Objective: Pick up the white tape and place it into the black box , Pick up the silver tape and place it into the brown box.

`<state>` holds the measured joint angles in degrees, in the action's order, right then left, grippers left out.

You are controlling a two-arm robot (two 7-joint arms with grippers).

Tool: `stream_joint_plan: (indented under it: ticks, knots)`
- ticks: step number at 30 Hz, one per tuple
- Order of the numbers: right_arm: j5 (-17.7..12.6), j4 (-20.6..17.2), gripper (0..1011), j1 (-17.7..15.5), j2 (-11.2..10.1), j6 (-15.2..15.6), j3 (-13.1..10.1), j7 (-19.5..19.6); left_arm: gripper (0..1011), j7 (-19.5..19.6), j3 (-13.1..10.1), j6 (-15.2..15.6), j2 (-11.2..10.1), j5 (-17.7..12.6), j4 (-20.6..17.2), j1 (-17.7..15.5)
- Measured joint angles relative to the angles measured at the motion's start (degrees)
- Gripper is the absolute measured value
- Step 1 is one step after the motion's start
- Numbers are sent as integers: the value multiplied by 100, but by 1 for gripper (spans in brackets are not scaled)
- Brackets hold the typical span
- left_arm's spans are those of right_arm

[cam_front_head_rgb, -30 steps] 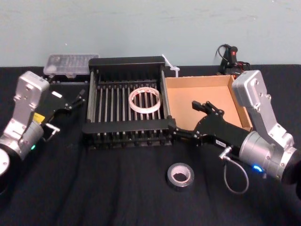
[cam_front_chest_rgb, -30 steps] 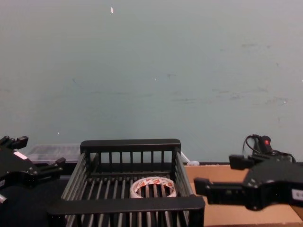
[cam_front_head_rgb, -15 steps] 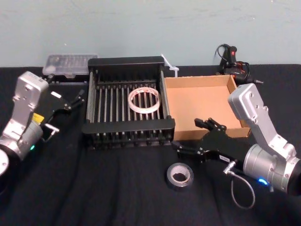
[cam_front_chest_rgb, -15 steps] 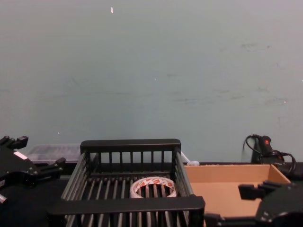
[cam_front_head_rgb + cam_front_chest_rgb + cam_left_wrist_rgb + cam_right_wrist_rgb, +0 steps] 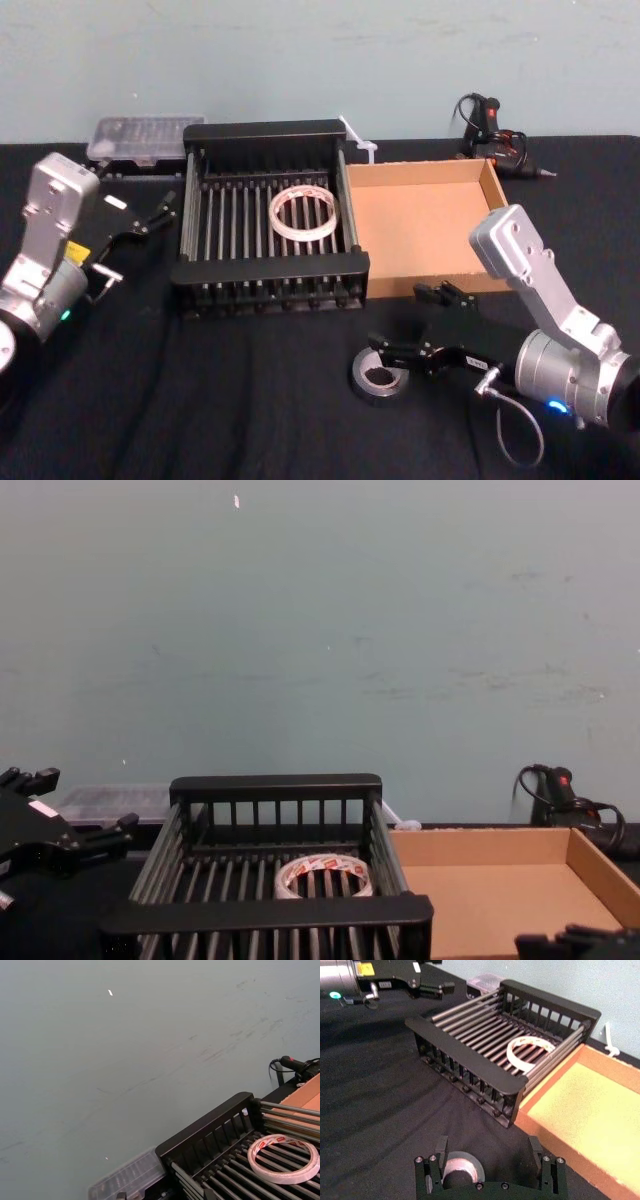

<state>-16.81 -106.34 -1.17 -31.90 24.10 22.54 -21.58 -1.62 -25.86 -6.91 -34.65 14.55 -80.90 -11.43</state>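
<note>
I have brought the right gripper (image 5: 412,322) down from beside the brown box (image 5: 425,225); its open jaws are still above the silver tape (image 5: 379,375). White tape (image 5: 304,213) lies in the black box (image 5: 270,272), so only this grasp and transfer remain. Left gripper (image 5: 160,210) parked, apparently open.

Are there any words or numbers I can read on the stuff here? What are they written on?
None can be read.
white tape: red print on its inner ring, too small to read.
left gripper: a yellow sticker and a white label on the arm behind it, both too blurred to read.

No legible text or labels anywhere
</note>
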Motion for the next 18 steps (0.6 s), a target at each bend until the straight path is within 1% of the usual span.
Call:
stream_joint_plan:
  ticks: [5, 18]
  knots:
    - [40, 112, 1002, -12, 4, 43, 38, -9, 1001, 0, 0, 0, 0, 0, 0, 0]
    - [78, 238, 1002, -110, 11, 67, 17, -2, 1001, 0, -1, 0, 0, 0, 0, 0]
